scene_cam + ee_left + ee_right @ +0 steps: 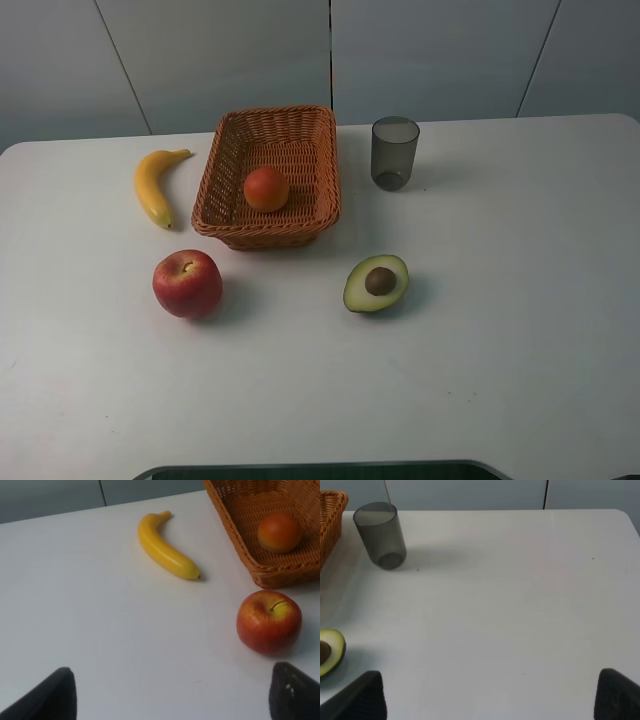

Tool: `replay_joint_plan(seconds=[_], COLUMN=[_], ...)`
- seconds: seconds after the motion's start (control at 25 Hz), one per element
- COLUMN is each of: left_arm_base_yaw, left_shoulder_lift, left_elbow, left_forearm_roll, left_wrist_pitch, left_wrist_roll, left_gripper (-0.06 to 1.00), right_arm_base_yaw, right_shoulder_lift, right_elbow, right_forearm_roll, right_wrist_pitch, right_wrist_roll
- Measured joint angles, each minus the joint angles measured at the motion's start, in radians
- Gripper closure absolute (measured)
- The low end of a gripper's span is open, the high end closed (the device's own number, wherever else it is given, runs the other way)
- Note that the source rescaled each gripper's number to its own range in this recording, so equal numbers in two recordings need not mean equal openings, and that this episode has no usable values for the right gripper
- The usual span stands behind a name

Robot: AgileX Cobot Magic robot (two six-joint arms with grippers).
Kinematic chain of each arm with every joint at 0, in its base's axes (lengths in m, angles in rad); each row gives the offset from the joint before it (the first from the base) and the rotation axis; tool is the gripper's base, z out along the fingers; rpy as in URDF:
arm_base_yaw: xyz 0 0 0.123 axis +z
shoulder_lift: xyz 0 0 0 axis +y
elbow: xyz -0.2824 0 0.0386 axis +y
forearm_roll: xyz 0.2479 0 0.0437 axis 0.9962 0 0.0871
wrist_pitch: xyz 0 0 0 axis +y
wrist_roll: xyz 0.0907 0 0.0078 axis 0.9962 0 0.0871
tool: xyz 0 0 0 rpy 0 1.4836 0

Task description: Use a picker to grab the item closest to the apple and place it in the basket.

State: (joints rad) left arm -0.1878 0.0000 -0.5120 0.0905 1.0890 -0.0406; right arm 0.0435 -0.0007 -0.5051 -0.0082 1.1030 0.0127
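A red apple (187,283) sits on the white table at the front left, also seen in the left wrist view (269,621). Just behind it lies a yellow banana (155,185) (165,550), left of the woven basket (262,235). An orange fruit (266,189) rests inside the basket. A halved avocado (377,283) lies to the apple's right, farther off than the banana. My left gripper (170,700) is open and empty, hovering in front of the apple and banana. My right gripper (490,700) is open and empty over bare table right of the avocado (329,652). Neither gripper shows in the exterior view.
A translucent grey cup (394,152) stands upright to the right of the basket, also in the right wrist view (380,534). The table's far edge runs just behind the basket and cup. A dark part of the robot base (320,470) shows at the front edge.
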Motion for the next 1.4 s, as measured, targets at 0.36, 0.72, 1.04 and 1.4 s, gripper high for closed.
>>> replay_joint_plan(seconds=[0.36, 0.72, 1.04, 1.4], left_arm_base_yaw=[0.000, 0.000, 0.000, 0.000], left_shoulder_lift=[0.000, 0.000, 0.000, 0.000], left_elbow=[0.000, 0.000, 0.000, 0.000], left_forearm_roll=[0.000, -0.009, -0.025, -0.027], left_wrist_pitch=[0.000, 0.000, 0.000, 0.000], left_wrist_roll=[0.000, -0.002, -0.002, -0.002], left_gripper=[-0.01, -0.01, -0.01, -0.01], right_arm_base_yaw=[0.000, 0.000, 0.000, 0.000], right_shoulder_lift=[0.000, 0.000, 0.000, 0.000], right_elbow=[0.000, 0.000, 0.000, 0.000], right_forearm_roll=[0.000, 0.000, 0.000, 0.000], right_wrist_pitch=[0.000, 0.000, 0.000, 0.000], right_wrist_roll=[0.000, 0.000, 0.000, 0.000])
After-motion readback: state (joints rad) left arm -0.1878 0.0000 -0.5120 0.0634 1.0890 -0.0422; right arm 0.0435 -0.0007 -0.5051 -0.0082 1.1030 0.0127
